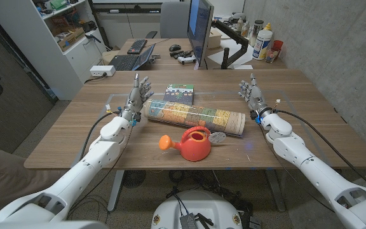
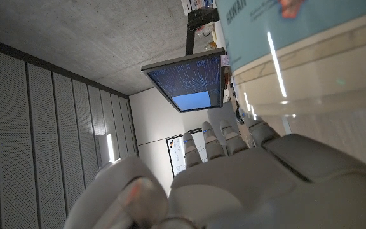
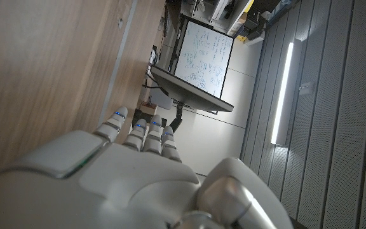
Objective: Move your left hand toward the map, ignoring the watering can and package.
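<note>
A rolled map (image 1: 194,116) lies across the middle of the wooden table (image 1: 310,137). My left hand (image 1: 138,95) stands just off the roll's left end, fingers apart and pointing away, holding nothing. In the left wrist view the palm of that hand (image 2: 234,175) fills the foreground, and the map's pale end (image 2: 310,57) looms close beside it. A red watering can (image 1: 194,144) with an orange spout sits in front of the map. A flat printed package (image 1: 180,94) lies behind the roll. My right hand (image 1: 252,93) stands open beyond the map's right end.
A monitor (image 1: 199,25) on an arm, a laptop (image 1: 134,59) and bottles (image 1: 264,41) stand on a second table behind. White shelves (image 1: 62,32) stand at the far left. The table's near edge runs in front of the watering can.
</note>
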You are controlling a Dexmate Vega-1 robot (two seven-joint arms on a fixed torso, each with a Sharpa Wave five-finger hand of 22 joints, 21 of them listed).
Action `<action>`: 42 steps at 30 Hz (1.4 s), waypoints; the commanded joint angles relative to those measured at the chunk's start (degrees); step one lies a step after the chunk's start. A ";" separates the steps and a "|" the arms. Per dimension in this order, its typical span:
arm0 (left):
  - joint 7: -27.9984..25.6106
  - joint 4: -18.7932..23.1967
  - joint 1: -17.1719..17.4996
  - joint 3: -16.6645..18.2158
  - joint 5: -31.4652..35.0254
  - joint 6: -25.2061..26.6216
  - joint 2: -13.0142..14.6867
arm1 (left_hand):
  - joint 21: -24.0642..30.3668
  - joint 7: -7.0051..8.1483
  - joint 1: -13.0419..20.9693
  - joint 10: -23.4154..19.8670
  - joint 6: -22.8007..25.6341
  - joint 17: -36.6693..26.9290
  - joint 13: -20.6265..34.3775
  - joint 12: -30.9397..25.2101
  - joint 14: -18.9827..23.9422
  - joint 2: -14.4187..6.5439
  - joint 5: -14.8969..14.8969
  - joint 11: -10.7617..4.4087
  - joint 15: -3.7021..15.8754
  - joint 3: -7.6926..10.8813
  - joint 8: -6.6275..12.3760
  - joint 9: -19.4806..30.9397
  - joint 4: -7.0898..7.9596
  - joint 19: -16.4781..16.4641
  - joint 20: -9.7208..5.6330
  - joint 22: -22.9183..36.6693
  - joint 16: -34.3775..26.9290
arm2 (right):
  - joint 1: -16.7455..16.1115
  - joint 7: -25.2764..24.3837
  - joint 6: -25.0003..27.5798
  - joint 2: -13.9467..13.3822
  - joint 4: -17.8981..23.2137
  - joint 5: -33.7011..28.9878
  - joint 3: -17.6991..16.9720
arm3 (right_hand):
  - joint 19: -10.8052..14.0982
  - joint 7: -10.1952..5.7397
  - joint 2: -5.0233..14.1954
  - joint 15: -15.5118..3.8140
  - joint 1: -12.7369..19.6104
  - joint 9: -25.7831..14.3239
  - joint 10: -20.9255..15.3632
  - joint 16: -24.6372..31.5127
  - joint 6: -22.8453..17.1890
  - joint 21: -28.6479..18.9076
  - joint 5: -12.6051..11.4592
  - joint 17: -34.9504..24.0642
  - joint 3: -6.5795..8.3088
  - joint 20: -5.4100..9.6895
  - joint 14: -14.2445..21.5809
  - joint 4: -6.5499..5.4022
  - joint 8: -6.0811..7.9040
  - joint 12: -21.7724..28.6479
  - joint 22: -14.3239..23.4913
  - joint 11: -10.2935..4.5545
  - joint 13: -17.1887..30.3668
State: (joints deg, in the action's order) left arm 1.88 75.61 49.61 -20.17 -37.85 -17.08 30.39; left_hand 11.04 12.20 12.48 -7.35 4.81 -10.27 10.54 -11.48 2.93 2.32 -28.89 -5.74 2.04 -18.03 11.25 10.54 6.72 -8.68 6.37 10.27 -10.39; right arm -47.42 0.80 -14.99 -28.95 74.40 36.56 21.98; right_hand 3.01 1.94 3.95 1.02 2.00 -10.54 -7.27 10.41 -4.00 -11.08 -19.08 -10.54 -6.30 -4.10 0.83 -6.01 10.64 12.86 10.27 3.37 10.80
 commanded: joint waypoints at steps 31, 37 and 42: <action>-3.91 8.64 1.87 0.68 4.44 2.23 5.01 | -0.78 0.37 0.79 0.30 0.51 -0.16 0.25 0.09 -3.70 -0.24 -0.32 0.27 -0.16 -0.34 0.15 0.29 -0.05 4.07 0.00 0.20 0.31 | -0.02 -1.03 -0.68 0.51 -0.22 -0.14 -0.31 | -0.12 -0.32 0.98 0.20 0.24 -0.12 -0.64 0.33 -0.76 -0.24 -0.28 -0.11 -0.06 -0.47 -0.15 -0.23 0.41 0.29 0.13 -1.23 0.21; -4.16 9.94 2.13 0.87 5.02 2.53 5.81 | -0.68 0.36 0.78 0.40 0.64 -0.16 0.25 0.12 -3.97 -0.24 -0.33 0.35 -0.15 -0.35 0.19 0.29 -0.04 4.19 0.03 0.20 0.29 | -0.25 -1.12 -0.81 0.55 -0.12 -0.10 -0.35 | -0.13 -0.23 0.99 0.16 0.26 -0.12 -0.63 0.30 -0.74 -0.24 -0.28 -0.11 -0.06 -0.44 -0.24 -0.23 0.39 0.29 0.13 -1.21 0.21; -5.29 11.25 1.97 0.42 7.05 3.66 6.81 | -0.59 0.36 0.79 0.44 0.69 -0.16 0.24 0.12 -4.14 -0.23 -0.34 0.28 -0.15 -0.36 0.19 0.28 -0.05 4.25 -0.04 0.20 0.24 | -0.32 -1.24 -0.84 0.48 0.01 -0.25 -0.32 | -0.13 -0.27 0.99 0.05 0.28 -0.12 -0.57 0.26 -0.75 -0.24 -0.28 -0.11 -0.07 -0.67 -0.36 -0.22 0.39 0.26 0.13 -1.23 0.21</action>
State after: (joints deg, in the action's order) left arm -1.55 84.29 51.42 -19.46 -33.80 -15.14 35.50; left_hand 10.36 12.50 12.70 -6.91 5.13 -10.26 10.52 -11.48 -0.78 2.09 -28.89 -5.31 1.85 -18.03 11.25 10.52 6.72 -4.76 6.36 10.26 -10.16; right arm -47.37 -0.21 -15.63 -28.48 74.09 36.35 21.78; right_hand 3.00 1.64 4.40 1.01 2.45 -10.53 -7.66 10.41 -4.31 -11.08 -19.07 -10.53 -6.30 -4.11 0.82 -6.01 10.64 12.86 10.26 2.55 10.79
